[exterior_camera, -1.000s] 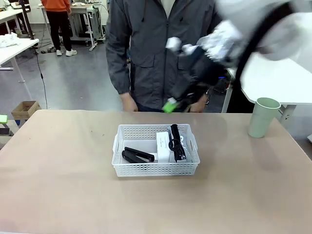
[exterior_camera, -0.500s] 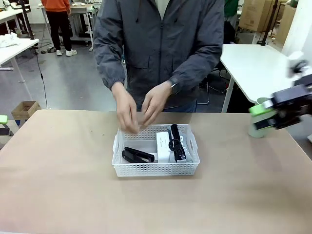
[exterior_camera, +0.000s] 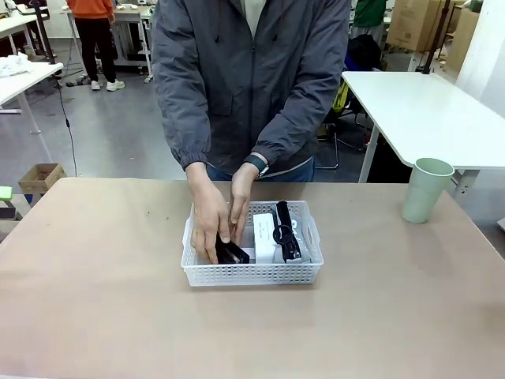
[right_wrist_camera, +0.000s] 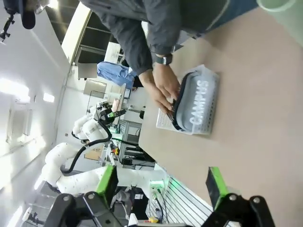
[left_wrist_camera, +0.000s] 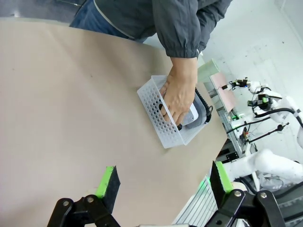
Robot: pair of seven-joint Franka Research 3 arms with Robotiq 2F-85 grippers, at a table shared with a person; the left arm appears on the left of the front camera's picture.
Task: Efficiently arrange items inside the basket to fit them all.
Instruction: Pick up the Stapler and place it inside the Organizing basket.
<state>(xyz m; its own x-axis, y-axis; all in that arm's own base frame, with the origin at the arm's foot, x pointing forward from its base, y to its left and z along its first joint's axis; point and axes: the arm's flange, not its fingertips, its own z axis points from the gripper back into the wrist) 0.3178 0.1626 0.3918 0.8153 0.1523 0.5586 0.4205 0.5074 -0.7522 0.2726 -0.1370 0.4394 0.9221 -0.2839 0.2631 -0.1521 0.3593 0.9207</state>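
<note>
The white basket (exterior_camera: 252, 274) stands mid-table. Both hands (exterior_camera: 213, 225) of the person are inside its left half, over the black stapler (exterior_camera: 233, 253), which is partly hidden. The small white box (exterior_camera: 263, 235) stands in the middle, and the grey pouch with black strap (exterior_camera: 288, 230) fills the right side. The pale green cup (exterior_camera: 427, 189) stands on the table far right, outside the basket. My left gripper (left_wrist_camera: 164, 182) hangs open high above the table, well away from the basket (left_wrist_camera: 158, 120). My right gripper (right_wrist_camera: 161, 187) is open too, far from the basket (right_wrist_camera: 164, 121) and pouch (right_wrist_camera: 201, 101).
The person stands at the far edge, leaning over the basket. A white table (exterior_camera: 426, 110) stands behind on the right. The cup's rim (right_wrist_camera: 284, 7) shows at the top right corner of the right wrist view. Bare brown tabletop (exterior_camera: 95, 268) surrounds the basket.
My right arm swung from above the basket to the right and left the front view. The person's hands came down into the basket's left half onto the stapler.
</note>
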